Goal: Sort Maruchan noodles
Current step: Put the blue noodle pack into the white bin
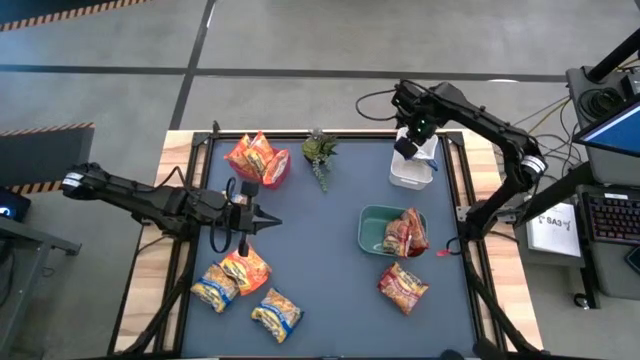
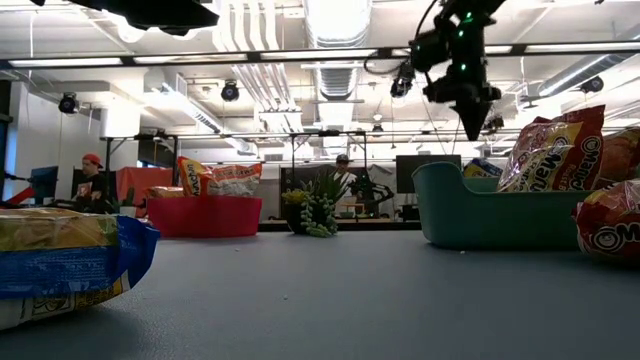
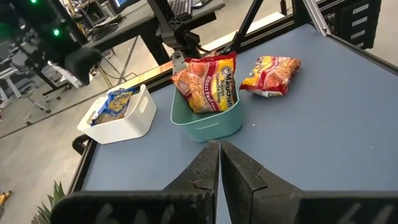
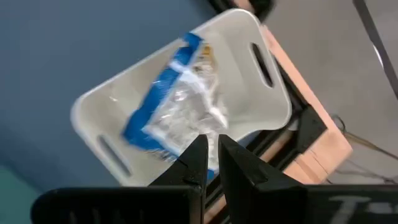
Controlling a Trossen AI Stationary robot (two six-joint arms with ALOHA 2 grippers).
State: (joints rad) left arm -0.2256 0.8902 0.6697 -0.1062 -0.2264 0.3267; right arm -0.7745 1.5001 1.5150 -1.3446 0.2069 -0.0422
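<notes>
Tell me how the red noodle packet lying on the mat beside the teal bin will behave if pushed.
The red noodle packet lies flat, so it should slide, not roll. Its crinkly wrapper looks slippery and probably light. The brick inside may crack.

Open-plan workshop beyond the table: white ceiling (image 2: 120,45) run with ducts (image 2: 335,25) and long strip lights (image 2: 90,62). Monitors (image 2: 418,170) and desks line the far side, two people seated among them. Grey concrete floor (image 1: 300,35) with hazard-striped tape (image 1: 45,130). Possibly a keyboard (image 1: 612,215) on a side bench.
</notes>
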